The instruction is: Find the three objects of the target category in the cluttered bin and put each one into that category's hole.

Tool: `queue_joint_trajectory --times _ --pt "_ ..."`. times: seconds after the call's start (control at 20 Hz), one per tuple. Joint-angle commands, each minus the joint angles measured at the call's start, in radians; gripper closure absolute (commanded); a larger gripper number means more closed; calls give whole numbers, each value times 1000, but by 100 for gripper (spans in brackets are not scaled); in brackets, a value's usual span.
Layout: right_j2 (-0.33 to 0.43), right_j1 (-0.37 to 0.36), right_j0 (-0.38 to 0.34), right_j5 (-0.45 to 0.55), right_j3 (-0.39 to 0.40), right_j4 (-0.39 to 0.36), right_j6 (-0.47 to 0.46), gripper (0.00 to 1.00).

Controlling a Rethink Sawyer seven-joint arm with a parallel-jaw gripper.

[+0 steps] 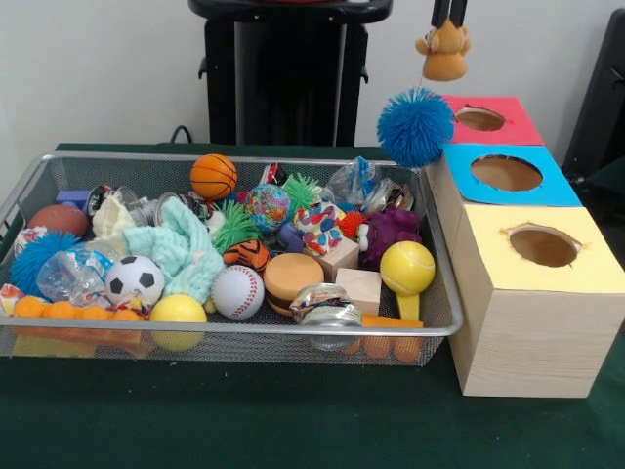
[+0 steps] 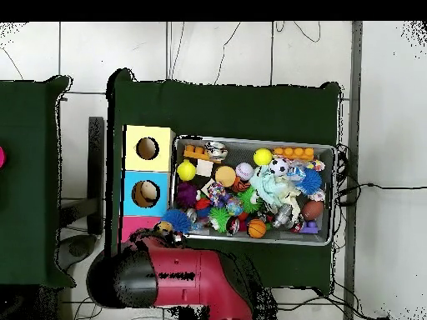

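The end effector [image 1: 448, 18] comes in at the top edge of the front view, only its dark tips are visible. It is closed on the tan-orange bear [image 1: 444, 51], which hangs in the air under the tips. A thin string seems to go from the bear down to the blue spiky ball [image 1: 415, 127], which hangs just below it, in front of the red-topped box. In the overhead view the red arm [image 2: 188, 283] covers that corner, so the end effector itself is not visible there.

The red hole [image 1: 480, 118] is just to the right of the ball and lower than the bear; the bear is above the box's left part, not in the hole. Next come the blue-topped hole [image 1: 506, 173] and the yellow-topped hole [image 1: 543, 245], all 3 boxes in a row touching each other, beside the bin's right side.

The bin [image 1: 244, 332] stands on the green table [image 1: 293, 420] and is full of toys. The orange tiger [image 1: 247, 255] w/ black stripes lies near the middle, partly under the green spiky toy [image 1: 234, 223]. Around it: a basketball [image 1: 213, 176], a baseball [image 1: 237, 291], a soccer ball [image 1: 134, 280], a yellow ball [image 1: 407, 268] and a purple plush figure [image 1: 391, 233] near the right wall. A third plush animal I cannot find in the clutter.
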Motion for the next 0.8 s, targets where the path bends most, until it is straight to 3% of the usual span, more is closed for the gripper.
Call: queue_joint_trajectory --times 0.05,0.25,0.8 --pt "11 86 -58 -100 102 20 157 100" --pt "21 87 -73 -96 104 22 134 100" --pt "20 146 -76 -218 111 -11 159 100"
